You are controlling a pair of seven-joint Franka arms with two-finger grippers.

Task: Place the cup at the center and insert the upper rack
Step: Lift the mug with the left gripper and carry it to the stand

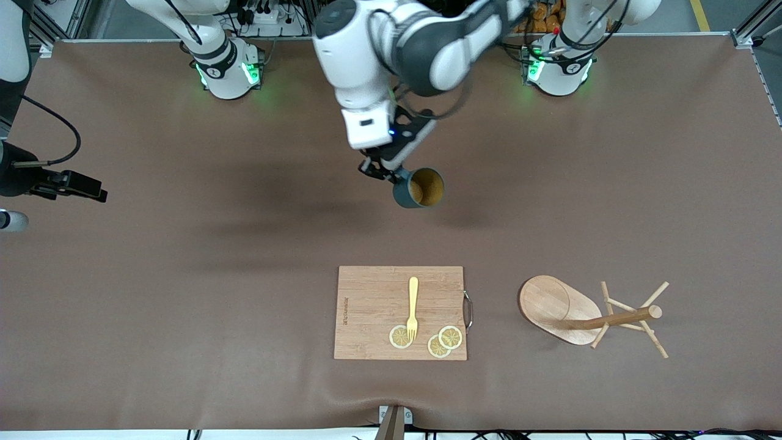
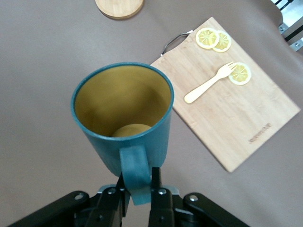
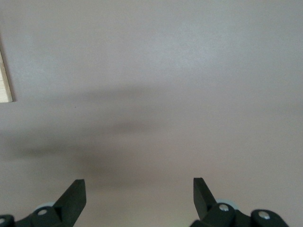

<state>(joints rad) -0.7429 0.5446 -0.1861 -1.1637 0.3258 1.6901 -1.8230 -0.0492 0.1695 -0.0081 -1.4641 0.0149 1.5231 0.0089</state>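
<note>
The dark teal cup [image 1: 420, 188] with a yellowish-tan inside hangs tilted in the air over the middle of the table. My left gripper [image 1: 382, 171] is shut on its handle. In the left wrist view the fingers [image 2: 158, 189] pinch the handle below the cup [image 2: 123, 113]. The wooden mug tree [image 1: 611, 319] stands upright toward the left arm's end of the table, and its oval base [image 1: 547, 302] sits flat on the table. My right gripper [image 1: 91, 188] waits open and empty over bare table at the right arm's end, as its wrist view [image 3: 139, 189] shows.
A wooden cutting board [image 1: 372, 299] lies near the front camera beside the mug tree. It bears a yellow fork [image 1: 413, 305] and three lemon slices [image 1: 438, 342]. It also shows in the left wrist view [image 2: 236, 123], as does the mug tree's base [image 2: 119, 7].
</note>
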